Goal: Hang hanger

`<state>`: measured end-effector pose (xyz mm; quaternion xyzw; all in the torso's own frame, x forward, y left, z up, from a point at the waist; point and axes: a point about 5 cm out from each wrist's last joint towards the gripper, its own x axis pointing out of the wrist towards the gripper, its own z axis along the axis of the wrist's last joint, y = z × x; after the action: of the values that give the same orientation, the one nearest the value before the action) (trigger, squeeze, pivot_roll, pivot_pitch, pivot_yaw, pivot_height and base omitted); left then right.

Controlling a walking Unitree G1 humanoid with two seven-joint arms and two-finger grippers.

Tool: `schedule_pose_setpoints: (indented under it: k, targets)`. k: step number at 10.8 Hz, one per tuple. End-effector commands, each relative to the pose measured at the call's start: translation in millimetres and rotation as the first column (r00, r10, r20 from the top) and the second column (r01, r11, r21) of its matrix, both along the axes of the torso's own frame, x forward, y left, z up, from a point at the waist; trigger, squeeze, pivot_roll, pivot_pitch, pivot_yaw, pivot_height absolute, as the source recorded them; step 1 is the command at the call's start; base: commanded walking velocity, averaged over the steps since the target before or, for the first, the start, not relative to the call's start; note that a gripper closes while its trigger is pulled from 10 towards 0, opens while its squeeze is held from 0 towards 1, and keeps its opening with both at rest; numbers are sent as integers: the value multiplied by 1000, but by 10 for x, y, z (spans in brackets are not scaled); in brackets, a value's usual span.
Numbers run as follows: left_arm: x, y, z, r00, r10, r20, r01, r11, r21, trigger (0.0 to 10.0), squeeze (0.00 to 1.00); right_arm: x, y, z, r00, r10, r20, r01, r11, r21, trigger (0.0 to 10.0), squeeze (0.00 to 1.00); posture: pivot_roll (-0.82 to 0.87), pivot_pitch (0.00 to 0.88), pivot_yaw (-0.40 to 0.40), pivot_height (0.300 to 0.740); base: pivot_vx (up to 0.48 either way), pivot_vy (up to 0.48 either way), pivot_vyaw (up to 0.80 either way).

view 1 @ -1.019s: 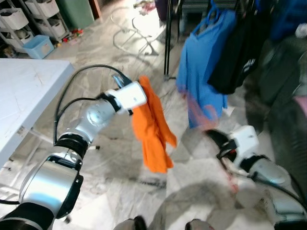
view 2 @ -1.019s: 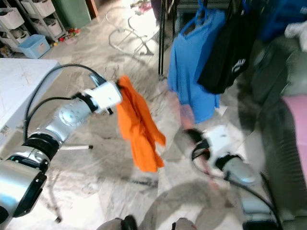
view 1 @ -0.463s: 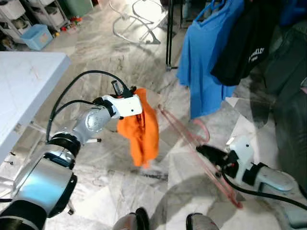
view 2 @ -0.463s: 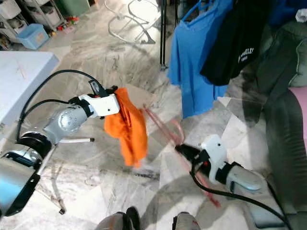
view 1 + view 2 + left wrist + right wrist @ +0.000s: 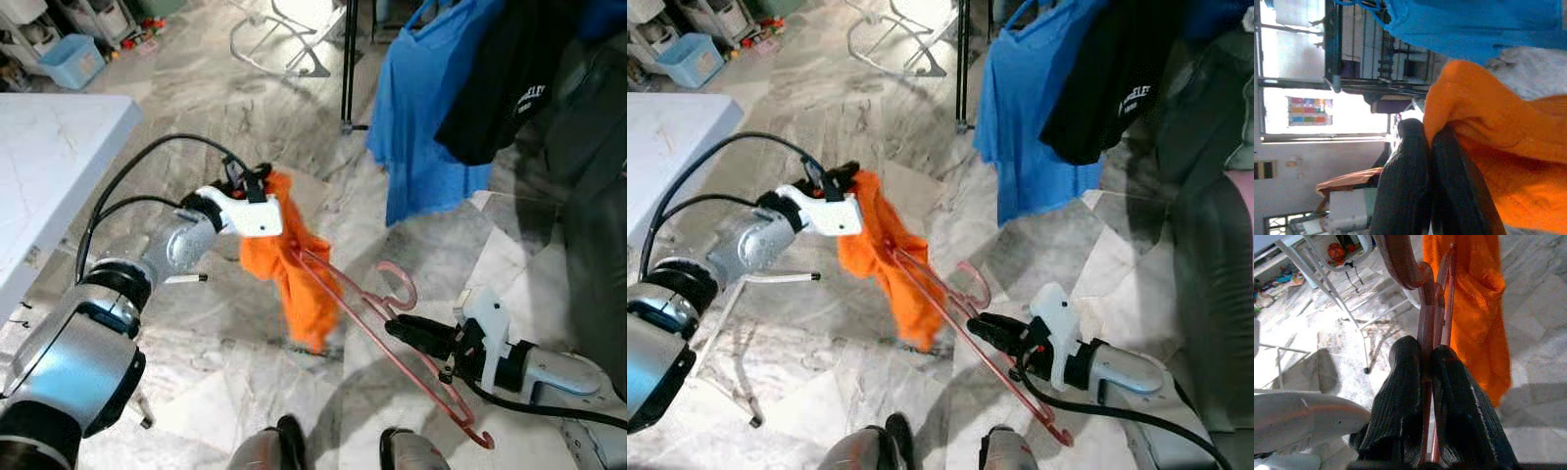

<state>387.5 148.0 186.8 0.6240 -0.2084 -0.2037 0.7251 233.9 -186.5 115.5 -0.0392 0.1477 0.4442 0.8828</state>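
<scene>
Holding an orange garment (image 5: 292,262) up over the marble floor (image 5: 245,127), the left gripper (image 5: 257,181) has its jaws pressed together on a fold of the cloth near its top edge; the left wrist view shows the two black fingers (image 5: 1415,186) closed side by side with orange fabric bunched against them. The garment hangs down from that grip, clear of the floor. The right gripper (image 5: 394,328) reaches in low from the robot's right, its jaws clamped on a pink plastic hanger (image 5: 377,323) close below the hook; the right wrist view shows the fingers (image 5: 1400,396) squeezed on either side of the hanger's stem. The hanger lies tilted, one end up in front of the orange garment, the hook standing up near the gripper, and the other end trailing down toward the floor by the right arm. Behind, a blue T-shirt (image 5: 426,117) and a black garment (image 5: 505,83) hang from a dark clothes rack (image 5: 349,59). A white tabletop (image 5: 44,162) stands at the robot's left, with a light blue bin (image 5: 69,59) on the floor beyond it.
</scene>
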Motion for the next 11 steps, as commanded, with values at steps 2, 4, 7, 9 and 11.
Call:
schedule_pose_setpoints:
  k: [2, 4, 7, 9, 11]
  targets:
    - [34, 98, 25, 998, 55, 44, -57, 997, 43, 10000, 0, -69, 49, 56, 999, 44, -11, -44, 999, 28, 10000, 0, -281, 272, 165, 740, 0, 0, 0]
    - [21, 40, 126, 997, 6, 76, -3, 999, -40, 10000, 0, -41, 15, 21, 1000, -2, -5, 2, 1000, 6, 10000, 0, -286, 274, 172, 740, 0, 0, 0]
    - [-9, 86, 169, 996, -23, 87, 29, 997, -70, 10000, 0, 11, -15, -8, 998, -67, 7, 67, 998, 16, 10000, 0, -271, 279, 179, 740, 0, 0, 0]
    - [-11, 187, 110, 998, 14, 66, -11, 999, -45, 10000, 0, 63, -39, 156, 995, -87, 55, 81, 991, 106, 10000, 0, -261, 282, 185, 740, 0, 0, 0]
    - [11, 361, -19, 989, 145, 30, -145, 989, -2, 10000, 0, 100, -126, 296, 977, -132, 166, 110, 985, 134, 10000, 0, -265, 279, 182, 740, 0, 0, 0]
